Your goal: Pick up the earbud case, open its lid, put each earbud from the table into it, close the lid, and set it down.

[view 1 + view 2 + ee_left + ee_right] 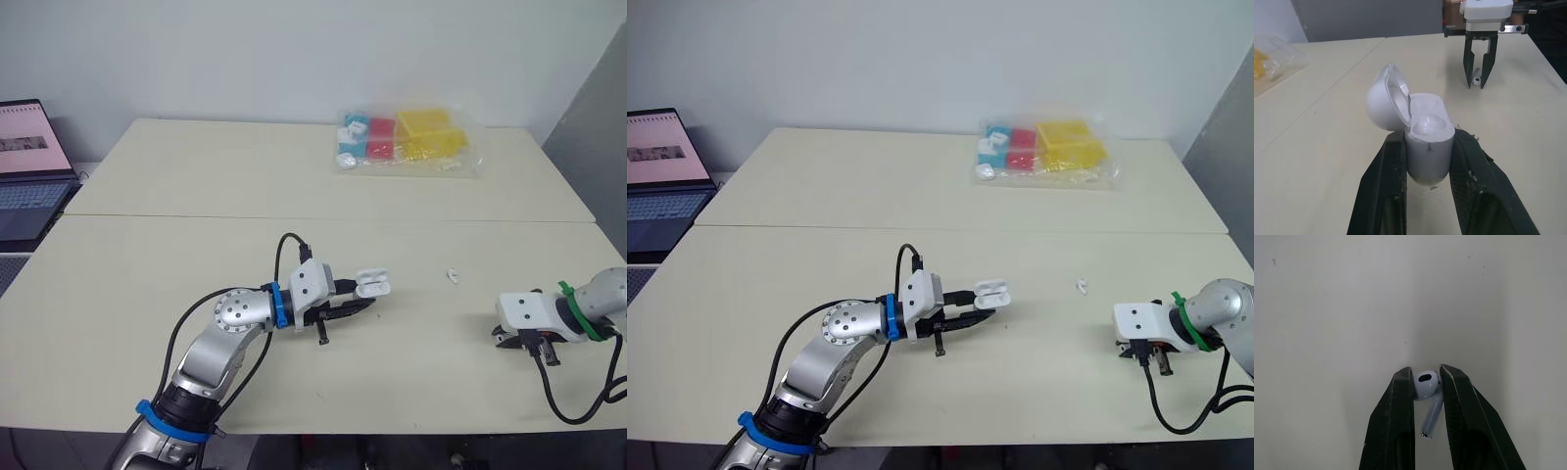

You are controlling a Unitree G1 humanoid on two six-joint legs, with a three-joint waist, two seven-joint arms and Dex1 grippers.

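L tool (pixel 1428 141) grips glossy rounded white case (pixel 1429 161), lid (pixel 1382 100) open, R tool (pixel 1426 373) pinches stemmed earbud (pixel 1433 415)

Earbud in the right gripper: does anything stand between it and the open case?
Nothing visible blocks it. The earbud sits pinched in the right gripper; the case has its lid tipped back. Only a second earbud lies flat on the table between them.

laptop (pixel 29 166): cut by edge | earbud case (pixel 1428 147) base: hidden between fingers (pixel 1383 193)
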